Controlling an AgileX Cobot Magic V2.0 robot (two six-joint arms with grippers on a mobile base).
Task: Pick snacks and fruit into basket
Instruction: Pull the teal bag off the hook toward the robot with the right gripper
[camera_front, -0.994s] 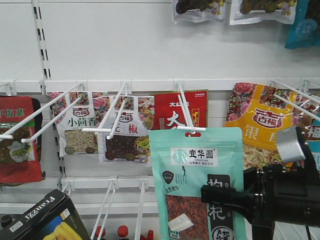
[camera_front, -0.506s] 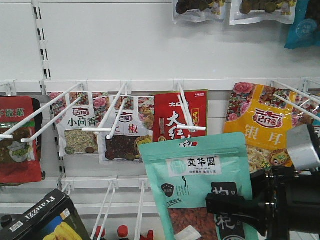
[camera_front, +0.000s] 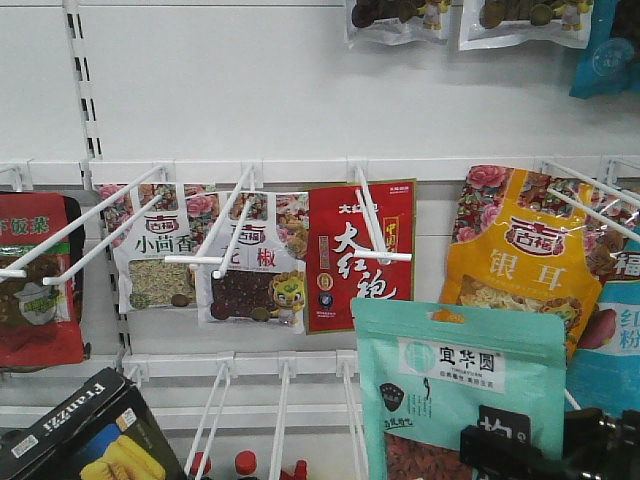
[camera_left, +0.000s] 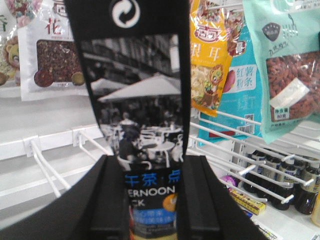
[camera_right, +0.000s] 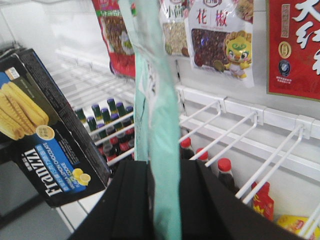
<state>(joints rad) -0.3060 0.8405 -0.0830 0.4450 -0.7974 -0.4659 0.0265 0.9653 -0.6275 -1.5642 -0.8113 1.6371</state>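
The mint-green snack pouch (camera_front: 455, 385) hangs free of the pegs at the lower right of the front view, below the peg tip. My right gripper (camera_right: 165, 200) is shut on it, and its own wrist view shows the pouch (camera_right: 156, 115) edge-on between the jaws. The black snack box with yellow pieces (camera_front: 85, 435) is tilted at the lower left. My left gripper (camera_left: 152, 200) is shut on this box (camera_left: 135, 95), which rises upright from the jaws. The mint pouch (camera_left: 285, 65) also shows at the right of the left wrist view. The fruit and the basket are out of view.
White wire pegs (camera_front: 385, 255) stick out from the shelf wall toward me. On them hang a red pouch (camera_front: 345, 255), an orange-yellow pouch (camera_front: 515, 250) and spice packs (camera_front: 245, 265). Red-capped bottles (camera_right: 225, 167) stand on the shelf below.
The mint pouch has come off its peg and moved down and to the right with my right gripper. The red pouch behind it is now uncovered. The black box has barely shifted.
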